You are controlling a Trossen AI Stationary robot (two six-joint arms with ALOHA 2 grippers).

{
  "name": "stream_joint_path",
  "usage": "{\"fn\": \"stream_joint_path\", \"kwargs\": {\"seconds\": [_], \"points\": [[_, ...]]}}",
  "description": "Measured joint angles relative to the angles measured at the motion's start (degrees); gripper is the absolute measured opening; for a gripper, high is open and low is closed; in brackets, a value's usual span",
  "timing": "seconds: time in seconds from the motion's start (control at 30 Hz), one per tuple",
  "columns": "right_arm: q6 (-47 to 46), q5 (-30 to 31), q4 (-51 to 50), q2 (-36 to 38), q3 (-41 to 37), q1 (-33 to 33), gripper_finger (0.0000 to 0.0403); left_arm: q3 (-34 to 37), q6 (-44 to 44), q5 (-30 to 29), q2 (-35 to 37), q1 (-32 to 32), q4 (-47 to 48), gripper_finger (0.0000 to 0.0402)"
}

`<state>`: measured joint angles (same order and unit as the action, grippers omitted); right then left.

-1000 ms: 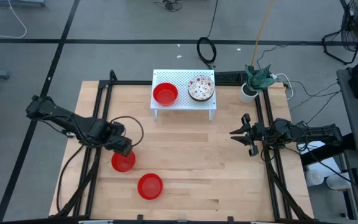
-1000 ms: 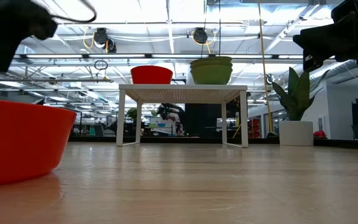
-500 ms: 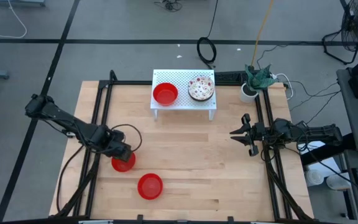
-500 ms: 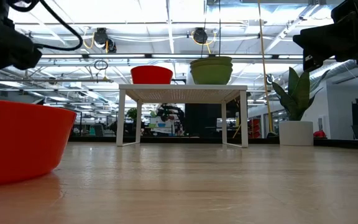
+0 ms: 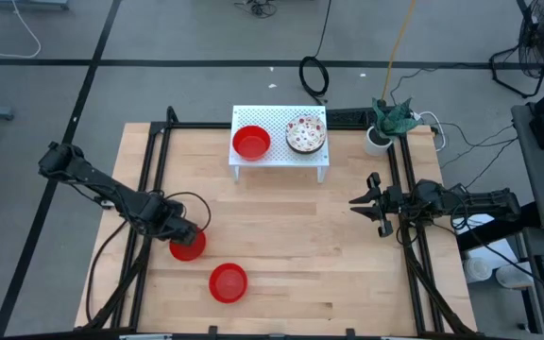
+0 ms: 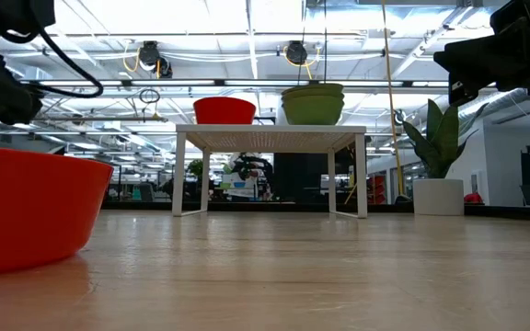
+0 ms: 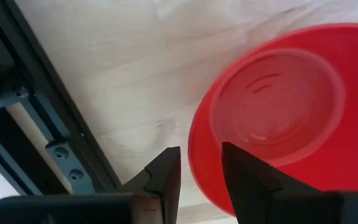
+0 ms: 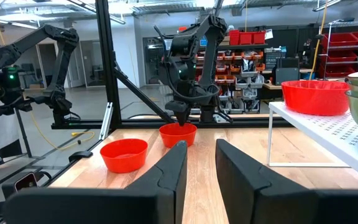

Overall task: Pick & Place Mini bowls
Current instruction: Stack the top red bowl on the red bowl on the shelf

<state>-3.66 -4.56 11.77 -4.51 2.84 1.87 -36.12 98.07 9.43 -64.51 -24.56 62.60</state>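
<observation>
One bowl and a stack of bowls (image 5: 270,139) on stand (image 5: 280,157), two on table (image 5: 291,255).

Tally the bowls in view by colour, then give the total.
Plain red bowls: 3, one on the white stand, one under the left gripper, one nearer the table's front edge.
White patterned bowls: at least 1, a stack on the stand; how many it holds cannot be told.
Total: at least 4.

Glossy red plastic bowl (image 7: 278,118), pale wood table (image 5: 291,236) — matt black tool fingers (image 7: 166,180)
</observation>
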Motion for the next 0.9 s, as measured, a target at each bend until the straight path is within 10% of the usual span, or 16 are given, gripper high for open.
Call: {"fn": "stream_joint_path", "kwargs": {"seconds": [0.9], "points": [[0.0, 0.0, 0.0, 0.0, 0.0, 0.0, 0.0073, 0.0, 5.5, -8.5, -4.4, 0.2, -10.2, 0.012]]}}
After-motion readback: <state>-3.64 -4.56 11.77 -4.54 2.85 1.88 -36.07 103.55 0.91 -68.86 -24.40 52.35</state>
